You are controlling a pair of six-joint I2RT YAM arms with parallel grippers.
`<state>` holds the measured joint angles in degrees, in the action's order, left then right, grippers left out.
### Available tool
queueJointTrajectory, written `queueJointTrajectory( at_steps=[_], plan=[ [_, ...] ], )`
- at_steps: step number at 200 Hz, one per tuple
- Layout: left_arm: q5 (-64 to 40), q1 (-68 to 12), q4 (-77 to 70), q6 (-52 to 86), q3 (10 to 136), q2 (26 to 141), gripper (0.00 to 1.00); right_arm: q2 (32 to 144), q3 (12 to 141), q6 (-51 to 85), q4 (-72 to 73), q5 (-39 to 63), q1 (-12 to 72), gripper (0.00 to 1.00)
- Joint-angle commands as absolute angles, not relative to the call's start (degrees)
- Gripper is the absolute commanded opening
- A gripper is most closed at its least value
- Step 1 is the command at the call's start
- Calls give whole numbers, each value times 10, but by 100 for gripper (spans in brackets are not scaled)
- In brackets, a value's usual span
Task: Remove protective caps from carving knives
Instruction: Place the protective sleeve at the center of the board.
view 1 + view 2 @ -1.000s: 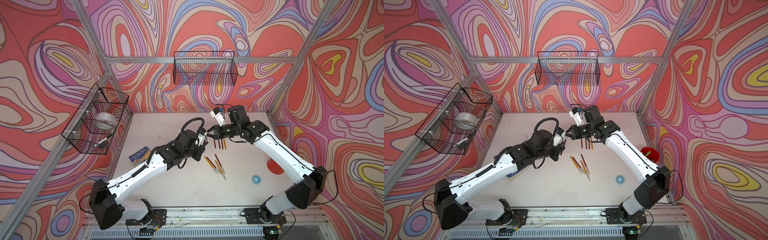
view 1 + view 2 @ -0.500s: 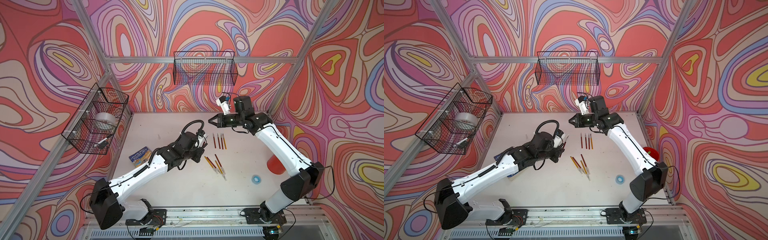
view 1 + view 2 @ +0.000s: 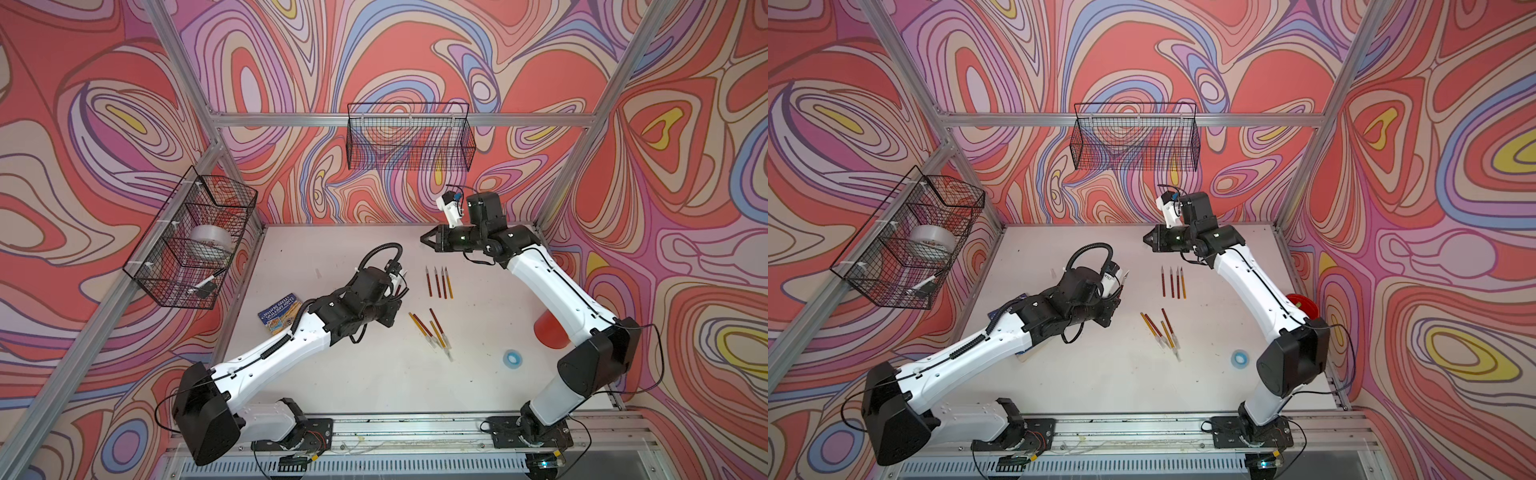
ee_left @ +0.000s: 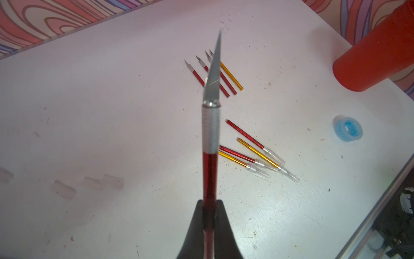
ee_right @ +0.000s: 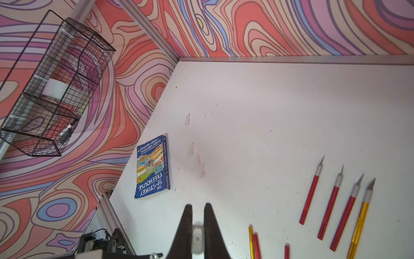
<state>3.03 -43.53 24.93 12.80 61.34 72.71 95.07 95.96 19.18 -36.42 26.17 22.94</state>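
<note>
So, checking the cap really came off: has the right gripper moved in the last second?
Yes. The right gripper has drawn back toward the rear wall, away from the row of four bare knives.

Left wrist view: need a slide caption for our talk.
Left gripper shut on a bare-bladed red carving knife above four uncapped knives and four capped knives on the table.

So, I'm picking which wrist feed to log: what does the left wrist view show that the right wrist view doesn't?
Only left wrist: the bare-bladed red knife clamped in the left fingers, the red cup, the blue tape ring. Only right wrist: the book, the wire basket, a translucent cap between the right fingers. Both: the row of four uncapped knives.
</note>
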Motion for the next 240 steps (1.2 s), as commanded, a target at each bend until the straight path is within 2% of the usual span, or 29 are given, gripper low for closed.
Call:
queueJointTrajectory(
  at_steps=[1, 51, 104, 187, 216, 240],
  plan=[
    [73, -401, 268, 173, 596, 685, 0, 974, 927, 199, -349, 251, 230, 0],
    [124, -354, 278, 227, 569, 607, 0, 1088, 922, 209, -323, 241, 310, 0],
    [118, -349, 280, 230, 567, 584, 0, 1271, 1067, 203, -366, 212, 392, 0],
    [104, -348, 268, 234, 560, 593, 0, 1398, 1196, 219, -382, 163, 420, 0],
    [104, -347, 268, 233, 561, 597, 0, 1425, 1224, 227, -386, 170, 424, 5],
    [103, -347, 266, 234, 559, 599, 0, 1438, 1237, 229, -391, 176, 427, 13]
  ],
)
